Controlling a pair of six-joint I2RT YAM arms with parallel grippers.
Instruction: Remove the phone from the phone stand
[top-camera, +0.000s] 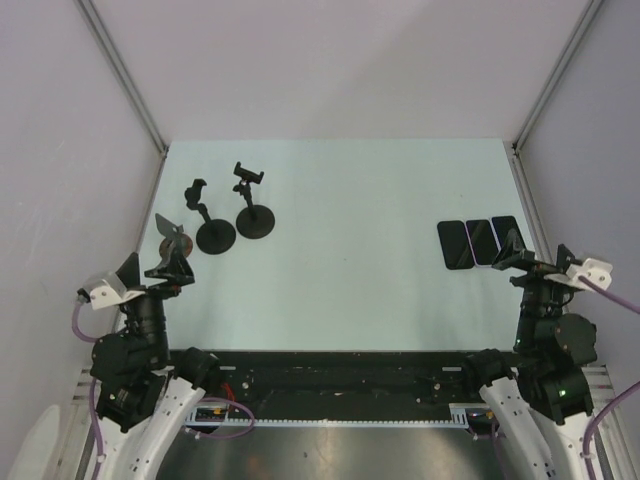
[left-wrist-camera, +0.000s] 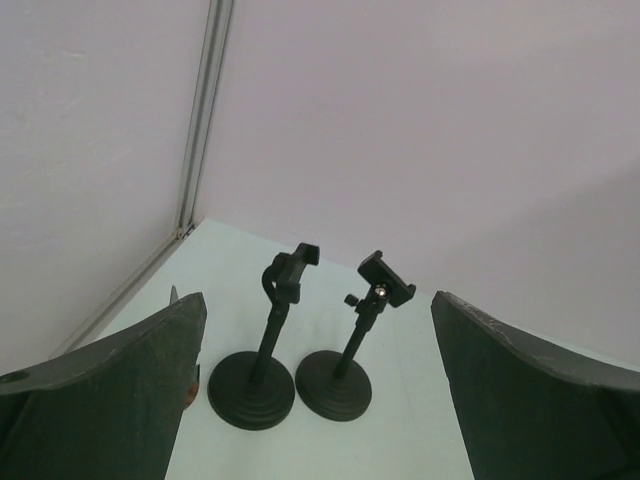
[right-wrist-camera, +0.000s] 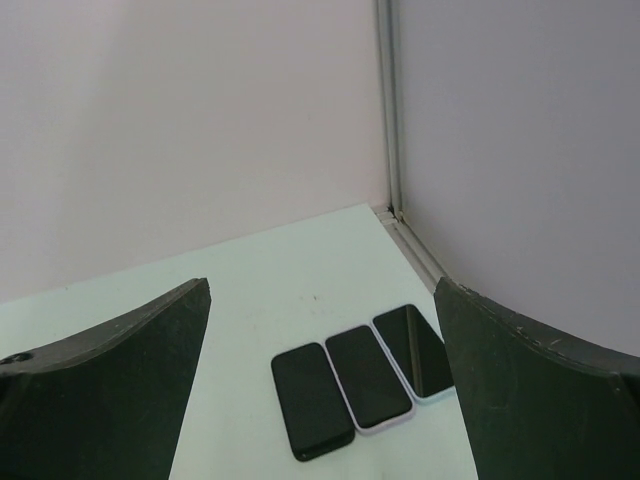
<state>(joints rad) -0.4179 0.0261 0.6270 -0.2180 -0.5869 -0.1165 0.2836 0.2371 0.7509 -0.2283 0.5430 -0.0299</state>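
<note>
Neither far-left stand (top-camera: 215, 236) (top-camera: 254, 222) holds anything and three phones (top-camera: 480, 242) lie flat on the desk (top-camera: 350, 260) at right, so removal looks finished; both jaws are spread, empty, with nothing left to grasp.

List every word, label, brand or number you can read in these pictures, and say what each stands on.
None can be read.
The three phones lie with dark, blank screens.
The two phone stands show no marking.
</note>
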